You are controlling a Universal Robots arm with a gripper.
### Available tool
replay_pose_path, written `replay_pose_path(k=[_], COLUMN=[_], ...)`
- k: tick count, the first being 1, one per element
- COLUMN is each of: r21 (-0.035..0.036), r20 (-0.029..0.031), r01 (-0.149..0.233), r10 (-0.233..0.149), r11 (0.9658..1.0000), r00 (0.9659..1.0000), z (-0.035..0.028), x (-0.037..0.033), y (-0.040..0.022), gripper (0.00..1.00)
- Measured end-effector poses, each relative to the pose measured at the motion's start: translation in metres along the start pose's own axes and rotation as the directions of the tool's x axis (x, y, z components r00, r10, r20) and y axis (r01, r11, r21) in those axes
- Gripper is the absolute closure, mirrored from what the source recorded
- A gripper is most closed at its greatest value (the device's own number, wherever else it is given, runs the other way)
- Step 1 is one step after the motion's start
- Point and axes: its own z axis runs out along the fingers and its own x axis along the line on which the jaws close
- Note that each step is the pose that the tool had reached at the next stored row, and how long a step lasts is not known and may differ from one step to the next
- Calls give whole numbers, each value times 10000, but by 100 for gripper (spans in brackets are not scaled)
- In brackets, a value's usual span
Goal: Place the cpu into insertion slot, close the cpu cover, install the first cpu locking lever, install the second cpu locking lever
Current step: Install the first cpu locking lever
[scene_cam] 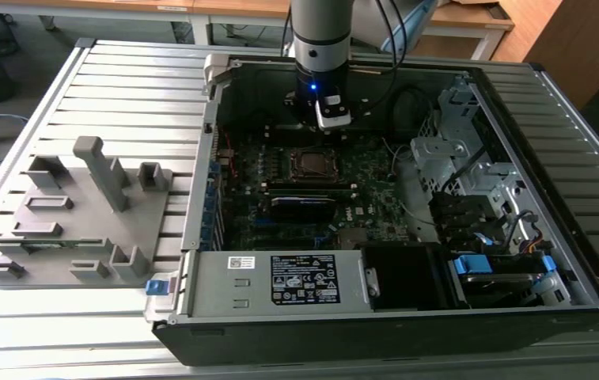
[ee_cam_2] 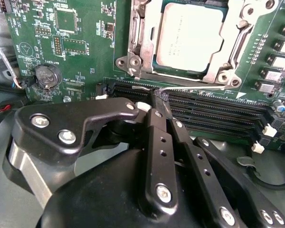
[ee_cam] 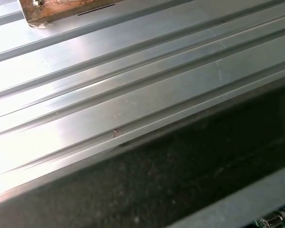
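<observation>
In the second wrist view the cpu (ee_cam_2: 190,35) lies flat in the insertion slot (ee_cam_2: 213,71), its silver-grey top facing up. The cpu cover (ee_cam_2: 138,42) is folded down around it as a silver frame. A thin wire locking lever (ee_cam_2: 194,87) runs along the socket's near edge. My gripper (ee_cam_2: 160,102) is shut, and its black fingertips (ee_cam_2: 156,110) meet at the lever's hooked end. In the exterior view the gripper (scene_cam: 331,120) hangs inside the open computer case, just behind the insertion slot (scene_cam: 311,163) on the green board.
Black memory slots (ee_cam_2: 218,116) lie right beside the fingertips, and a coin battery (ee_cam_2: 47,76) sits on the board. Case walls (scene_cam: 206,182), a drive cage (scene_cam: 457,150) and a power supply (scene_cam: 278,281) ring the board. A grey fixture (scene_cam: 77,214) stands on the ribbed table (ee_cam: 133,95).
</observation>
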Motion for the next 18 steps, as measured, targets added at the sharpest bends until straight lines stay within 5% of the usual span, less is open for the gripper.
replay_pose_path(k=[8, 18], r21=[48, 4], r20=[41, 159], r01=[10, 22], r10=[-10, -22], r11=[10000, 10000], r00=[10000, 9999], z=[5, 22], x=[-2, 29], y=[-10, -25], gripper=[89, 89])
